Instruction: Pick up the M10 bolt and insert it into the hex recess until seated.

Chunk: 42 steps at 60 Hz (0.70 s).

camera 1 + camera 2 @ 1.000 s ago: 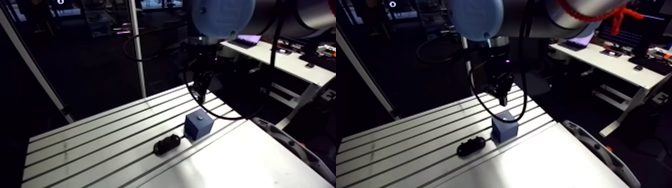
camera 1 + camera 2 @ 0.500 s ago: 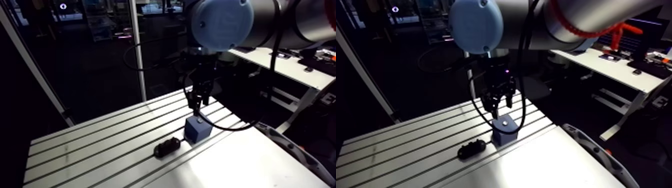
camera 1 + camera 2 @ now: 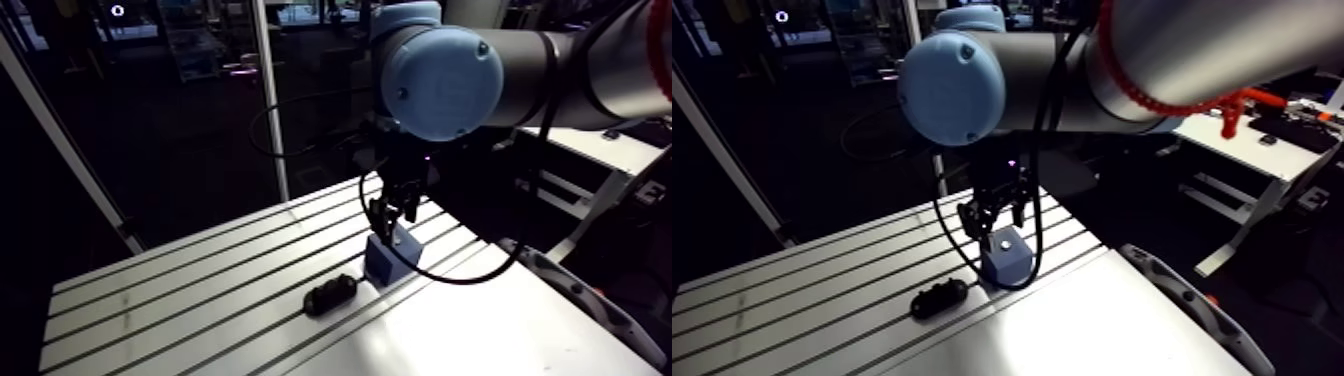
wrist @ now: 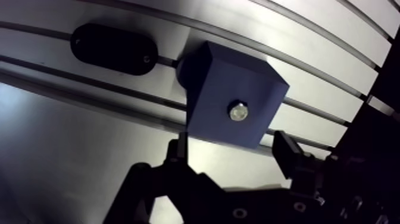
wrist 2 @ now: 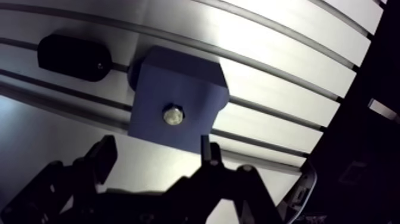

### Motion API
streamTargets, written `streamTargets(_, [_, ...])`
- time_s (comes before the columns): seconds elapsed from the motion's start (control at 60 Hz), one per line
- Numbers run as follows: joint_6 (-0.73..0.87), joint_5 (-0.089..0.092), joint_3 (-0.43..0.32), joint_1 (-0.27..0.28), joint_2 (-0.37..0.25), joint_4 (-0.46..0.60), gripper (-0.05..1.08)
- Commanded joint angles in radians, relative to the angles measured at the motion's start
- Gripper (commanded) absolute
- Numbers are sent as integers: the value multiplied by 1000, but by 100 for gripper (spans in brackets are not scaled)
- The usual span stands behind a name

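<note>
A blue block (image 4: 220, 89) stands on the slotted table (image 4: 321, 42). The bolt's (image 4: 238, 111) silvery hex head sits in the recess in the block's top face. My gripper (image 4: 231, 146) hangs just above the block, open, with its two dark fingertips (image 4: 177, 146) spread to either side and nothing between them. The arm view shows the gripper (image 3: 392, 215) straight over the block (image 3: 388, 260), clear of the bolt head (image 3: 1004, 241).
A black oval piece (image 4: 114, 49) lies in a table slot right beside the block, and appears in the arm view (image 3: 330, 294) to the block's left. The table's front edge runs close by on the right.
The gripper's fingers have spread from shut to open above the block. The bolt stays in the block's top. The arm view has shifted with the arm.
</note>
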Motion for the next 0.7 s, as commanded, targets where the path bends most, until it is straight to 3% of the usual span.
streamTargets(0.017, [17,2,5,-1,6,-9,36])
streamTargets(0.283, [37,4,12,-1,13,-53,44])
streamTargets(0.7, [46,4,19,-2,26,-58,45])
